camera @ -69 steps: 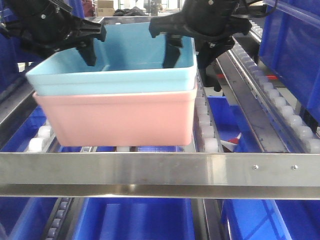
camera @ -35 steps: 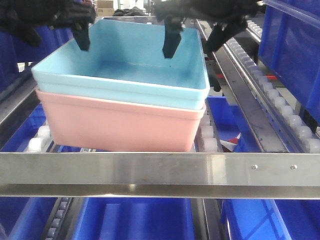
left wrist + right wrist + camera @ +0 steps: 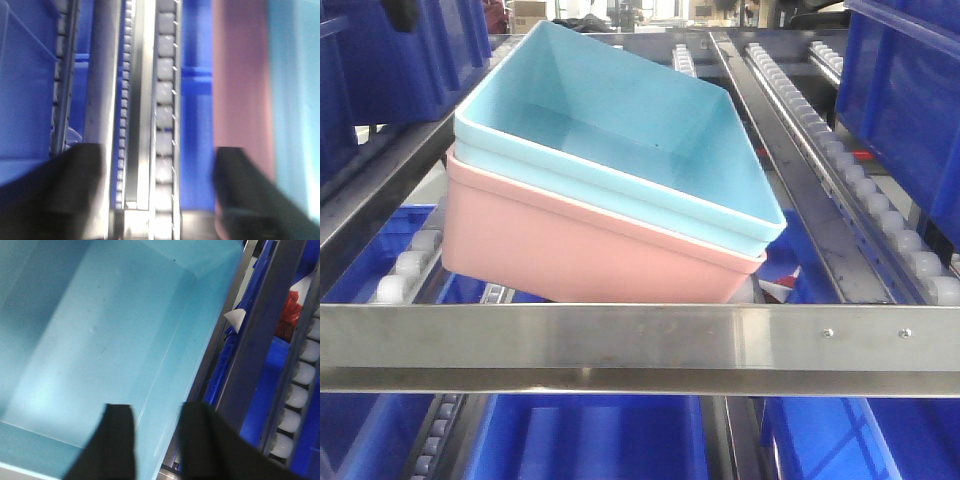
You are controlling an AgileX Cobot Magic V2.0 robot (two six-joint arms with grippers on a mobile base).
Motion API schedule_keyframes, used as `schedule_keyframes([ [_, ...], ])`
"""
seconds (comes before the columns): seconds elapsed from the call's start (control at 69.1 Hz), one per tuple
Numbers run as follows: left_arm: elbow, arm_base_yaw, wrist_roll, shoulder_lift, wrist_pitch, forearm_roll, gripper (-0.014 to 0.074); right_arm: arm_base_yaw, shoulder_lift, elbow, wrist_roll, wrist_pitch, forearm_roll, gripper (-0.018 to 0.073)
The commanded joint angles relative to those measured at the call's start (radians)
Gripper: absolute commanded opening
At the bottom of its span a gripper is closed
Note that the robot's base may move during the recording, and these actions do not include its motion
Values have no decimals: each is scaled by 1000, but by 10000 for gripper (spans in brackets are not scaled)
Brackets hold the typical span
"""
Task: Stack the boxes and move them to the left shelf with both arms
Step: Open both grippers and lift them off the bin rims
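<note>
**A:** Pale blue plastic fills much of the upper middle of the front view: the light blue box sits nested in the pink box, and the pair is skewed on the left shelf, turned so one corner points right.

**B:** How close to the edges?

**A:** The pink box's lower edge lies just behind the steel front crossbar. Its right corner overhangs the gap beside the white roller rail, above a dark blue crate below (several more crates stand at both sides). To the right of the stack the rails run bare towards the back.

**B:** And the arms?

**A:** They barely show in the front view. The left gripper appears in its wrist camera as two dark fingers set wide apart, nothing between them but a roller rail and blue plastic underneath; the pink wall runs just beside the right-hand finger, not touching as far as I can judge, since that picture is badly blurred.

**B:** The right one?

**A:** The right gripper hangs over the light blue box's inner corner. Its two dark fingers are parted, with only the box's inner wall seen between them. The fingertips cannot be made out clearly, so contact cannot be told.
</note>
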Motion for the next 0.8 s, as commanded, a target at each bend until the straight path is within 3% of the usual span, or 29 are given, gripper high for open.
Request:
schedule_keyframes([
  [0.0,-26,-5,45,-83,-8,-30,148,-1,-81,-34,-11,-37,-26,17],
  [0.087,12,-5,48,-131,-3,-46,-21,-1,-118,-16,-11,-36,-26,47],
  [0.304,217,-65,50,-306,-88,-30,-3,-1,-263,184,-11,-143,-26,36],
  [0.593,573,-263,50,-611,-329,9,-3,0,-533,565,-11,-351,-26,36],
  [0.781,755,-320,50,-791,-416,9,-3,0,-733,804,-11,-469,-26,36],
])
